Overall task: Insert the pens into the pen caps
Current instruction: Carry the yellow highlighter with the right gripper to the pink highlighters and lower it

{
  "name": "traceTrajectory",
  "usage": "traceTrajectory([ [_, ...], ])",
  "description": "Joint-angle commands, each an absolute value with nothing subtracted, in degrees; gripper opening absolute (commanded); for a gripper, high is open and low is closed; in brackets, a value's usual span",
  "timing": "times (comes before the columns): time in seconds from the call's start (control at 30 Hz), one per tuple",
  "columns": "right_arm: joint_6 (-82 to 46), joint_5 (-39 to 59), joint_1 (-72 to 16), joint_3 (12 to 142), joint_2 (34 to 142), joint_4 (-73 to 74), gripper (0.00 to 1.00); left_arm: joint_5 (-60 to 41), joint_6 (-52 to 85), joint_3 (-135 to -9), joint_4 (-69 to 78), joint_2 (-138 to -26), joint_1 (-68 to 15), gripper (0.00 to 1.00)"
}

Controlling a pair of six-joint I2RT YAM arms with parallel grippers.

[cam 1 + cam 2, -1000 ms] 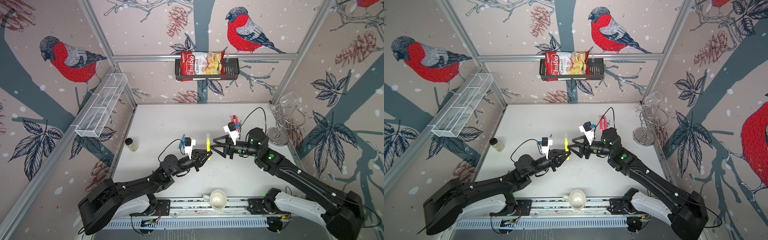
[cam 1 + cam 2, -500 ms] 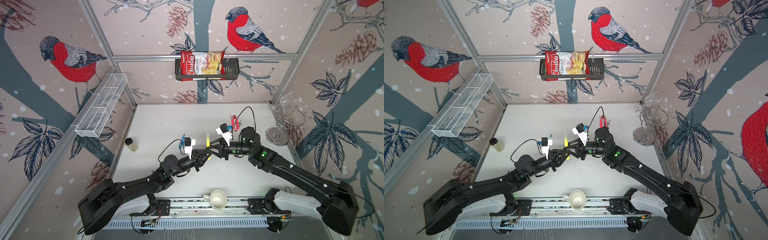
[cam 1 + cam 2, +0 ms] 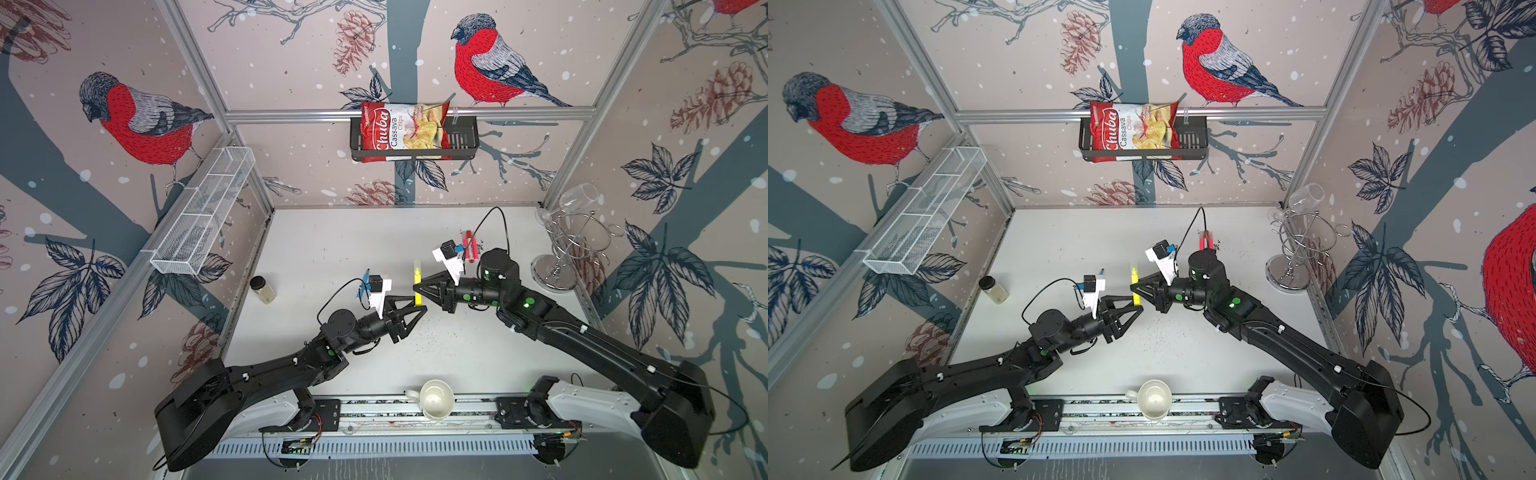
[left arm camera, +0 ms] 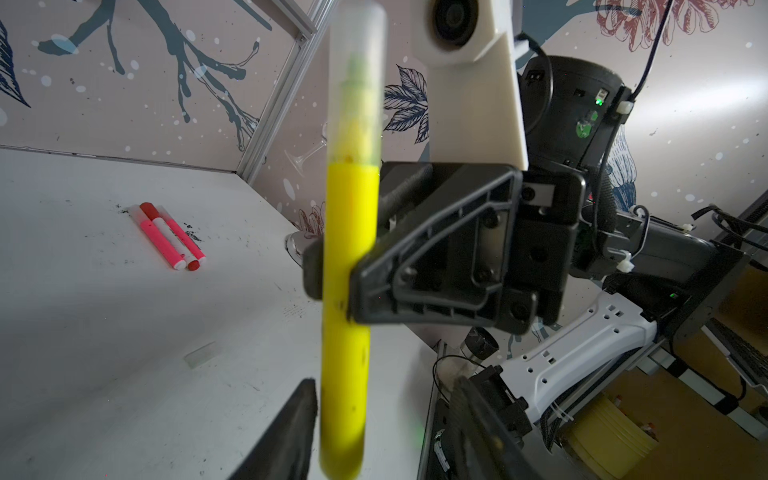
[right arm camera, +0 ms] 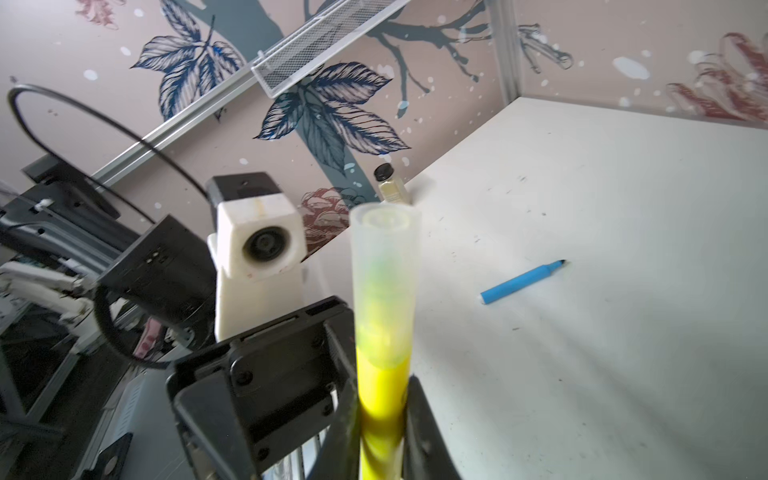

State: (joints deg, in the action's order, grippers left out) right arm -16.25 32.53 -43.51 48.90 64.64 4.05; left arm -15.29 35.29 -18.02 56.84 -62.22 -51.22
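Gripping the yellow pen (image 3: 417, 277) mid-barrel, the right gripper (image 3: 417, 288) is holding it upright in the air over the middle of the table (image 3: 332, 249), jaws clamped tight on it. A translucent cap (image 4: 357, 83) is sitting over the pen's tip and appears fully seated. The left gripper (image 3: 420, 309) is standing just below, its fingers (image 4: 291, 432) spread to either side of the pen's lower end. As far as the left wrist view is showing, they are not pressing it.

Judgement: a handover is under way, with the right arm carrying the pen alone.
- The left gripper should be drawing straight back along its own line, so neither finger brushes the barrel and twists it in the grip.
- The right arm should be holding off its swing until those fingers are clear.
- The pen should be going down flat, not dropped.

Around:
- Two pink-red pens (image 4: 166, 237), capped, are lying side by side at the far right of the table. That is a likely spot for this one.
- A blue pen (image 5: 523, 282) is lying uncapped on the jar's side, well apart.
- A faint translucent piece (image 4: 199, 355), perhaps a loose cap, is lying on the table beneath the grippers.
- The jar (image 3: 262, 289) and mug (image 3: 434, 400) are standing at the edges, out of the way.
- The glass rack (image 3: 569, 245) is standing near the pink-red pens, so the right arm is needing care there.
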Motion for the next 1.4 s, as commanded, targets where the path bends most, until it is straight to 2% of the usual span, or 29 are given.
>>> traceTrajectory([
  [0.0, -16.5, 27.2, -40.8, 50.2, 65.2, 2.1, 0.1, -12.7, 33.9, -18.2, 54.3, -60.8, -51.3, 0.55],
  [0.17, -17.6, 20.1, -33.5, 52.1, 69.0, -1.9, 0.13, -8.8, 32.6, -17.4, 48.3, -56.5, -51.3, 0.55],
  [0.33, -16.5, 15.1, -27.8, 59.1, 80.7, -11.5, 0.12, -3.9, 31.2, -17.1, 40.1, -51.4, -51.3, 0.55],
  [0.5, -14.5, 9.9, -26.0, 67.7, 93.7, -16.7, 0.1, -1.2, 30.8, -16.8, 35.1, -48.0, -51.3, 0.55],
  [0.83, -12.6, -0.9, -25.5, 92.8, 119.2, -30.2, 0.07, 0.5, 31.4, -15.0, 32.1, -43.1, -51.3, 0.55],
  [1.13, -12.0, -8.2, -24.8, 105.6, 129.6, -36.7, 0.08, 1.7, 31.2, -14.3, 29.8, -39.8, -51.3, 0.55],
  [1.37, -12.1, -11.9, -22.9, 107.5, 131.8, -37.9, 0.1, 1.4, 31.1, -14.2, 30.3, -39.8, -51.3, 0.55],
])
